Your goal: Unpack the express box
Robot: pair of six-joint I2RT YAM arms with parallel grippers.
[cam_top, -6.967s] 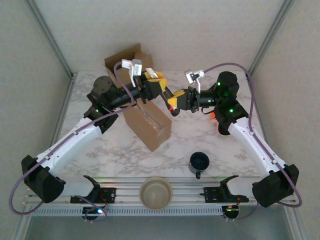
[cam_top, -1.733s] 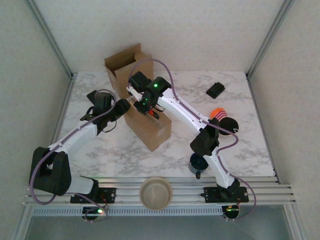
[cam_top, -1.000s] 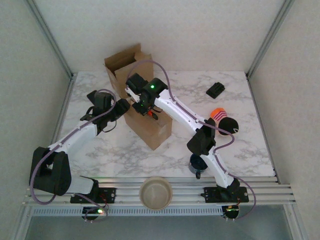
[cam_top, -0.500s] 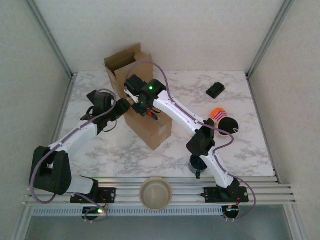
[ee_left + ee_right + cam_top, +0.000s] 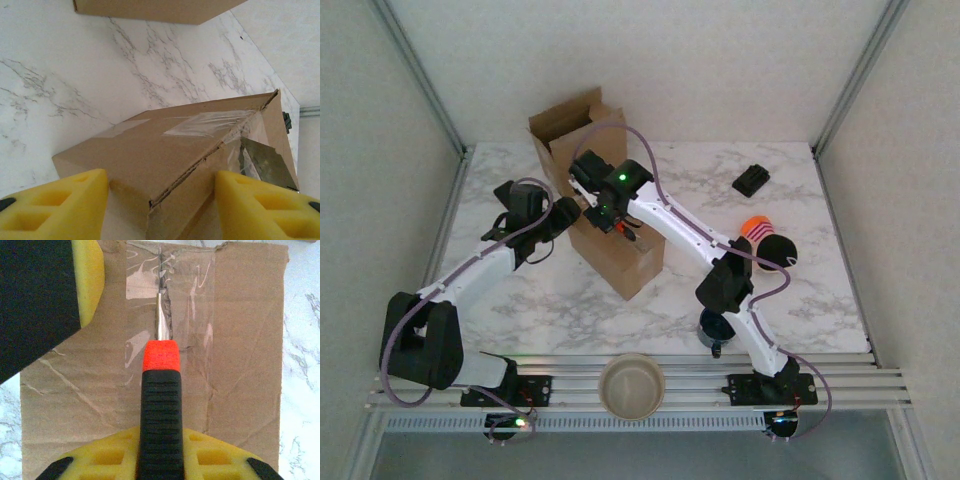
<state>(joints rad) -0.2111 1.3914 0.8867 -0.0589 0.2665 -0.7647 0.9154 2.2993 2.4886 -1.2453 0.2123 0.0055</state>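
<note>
Two arms (image 5: 480, 270) over box (image 5: 620, 255) — left gripper (image 5: 157, 192) clamps end | right gripper (image 5: 160, 452) holds knife (image 5: 160, 390) on tape (image 5: 200, 315)

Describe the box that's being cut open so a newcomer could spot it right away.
On the marble table, look left of centre. The closed cardboard box lies there on its side, sealed with clear tape, unlike the open-flapped box standing behind it at the far left corner.

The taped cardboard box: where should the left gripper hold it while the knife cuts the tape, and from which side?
Likely its narrow left end, approached from the left, one finger on each long wall. The cardboard box is slim enough to straddle, and the knife works the tape seam on top, not the walls.
</note>
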